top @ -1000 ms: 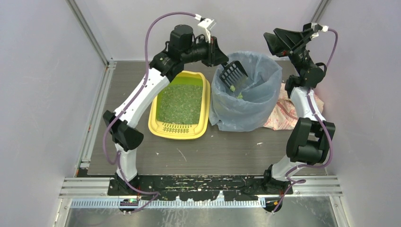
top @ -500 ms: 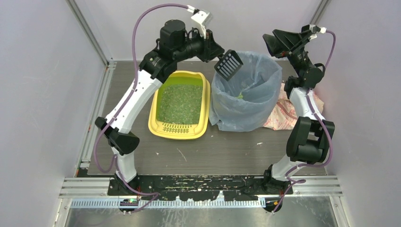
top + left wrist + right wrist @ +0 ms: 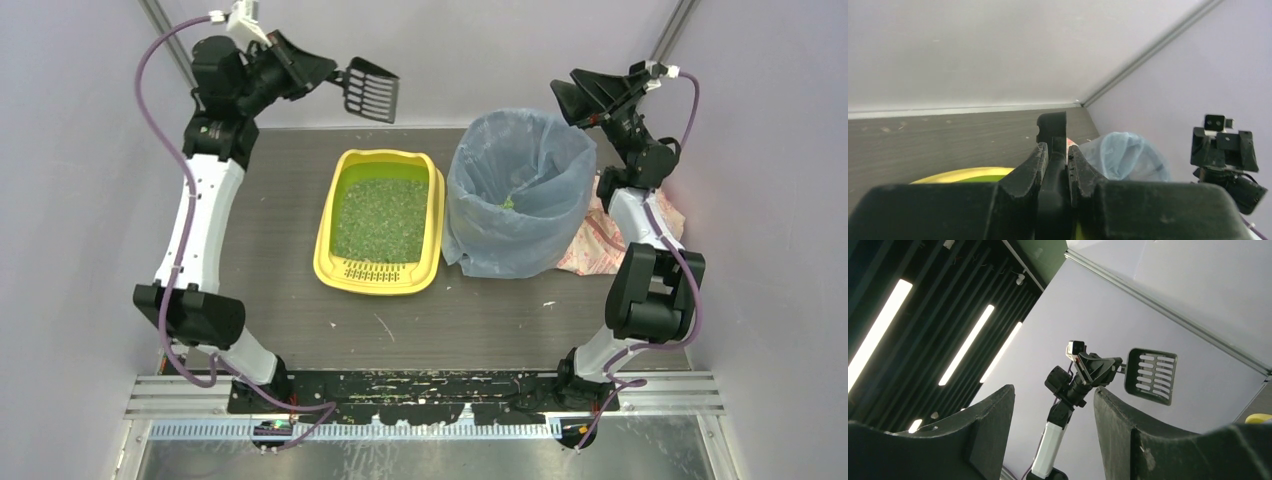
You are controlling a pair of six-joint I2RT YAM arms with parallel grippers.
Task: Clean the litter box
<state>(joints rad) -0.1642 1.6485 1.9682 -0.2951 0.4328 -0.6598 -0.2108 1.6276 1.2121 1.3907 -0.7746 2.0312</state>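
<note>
There are one yellow litter box (image 3: 380, 271), one blue-lined bin (image 3: 500, 240) and one patterned cloth (image 3: 600, 240) on the surface (image 3: 300, 300), one black slotted scoop (image 3: 371, 90) held aloft, and two robot arms, left (image 3: 200, 210) and right (image 3: 640, 225).

The shallow yellow plastic litter box (image 3: 378, 286) holds speckled green granular litter (image 3: 380, 218). The slotted plastic scoop (image 3: 371, 90) is black, and the tall bin's translucent bag (image 3: 500, 245) is pale blue.

Robot lab test cell.
Dark table (image 3: 270, 300) enclosed left, right and behind by plain pale walls (image 3: 80, 150); aluminium rail (image 3: 200, 245) along its left edge; left arm (image 3: 197, 220) and right arm (image 3: 635, 215) bolted at its near edge; strip lights (image 3: 965, 347) on a black ceiling above it.
</note>
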